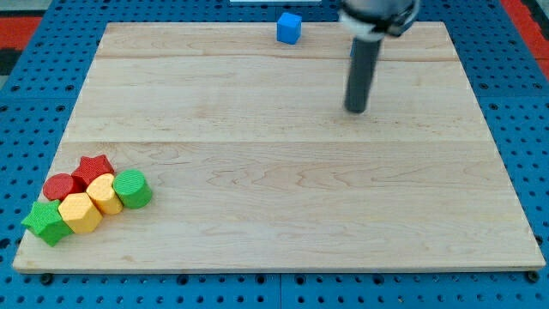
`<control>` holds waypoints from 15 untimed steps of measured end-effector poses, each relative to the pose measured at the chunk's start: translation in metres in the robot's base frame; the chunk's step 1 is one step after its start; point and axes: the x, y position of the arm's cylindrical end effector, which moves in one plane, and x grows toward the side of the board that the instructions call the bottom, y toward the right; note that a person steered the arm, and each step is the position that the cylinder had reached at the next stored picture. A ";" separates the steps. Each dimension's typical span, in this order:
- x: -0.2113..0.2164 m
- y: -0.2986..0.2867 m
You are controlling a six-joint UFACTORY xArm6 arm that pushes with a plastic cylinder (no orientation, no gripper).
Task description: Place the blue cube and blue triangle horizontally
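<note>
Right now my tip (356,109) sits right of and below blue cube (289,28), well apart; no jaws on my rod; blue triangle not visible

On the table (283,189), a red star (93,168), red cylinder (60,185), two yellow blocks (80,213) (105,194), green cylinder (132,188) and green star (47,222) clustered at its lower-left corner.
</note>
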 end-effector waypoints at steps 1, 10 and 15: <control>-0.061 0.063; -0.170 -0.002; -0.169 -0.145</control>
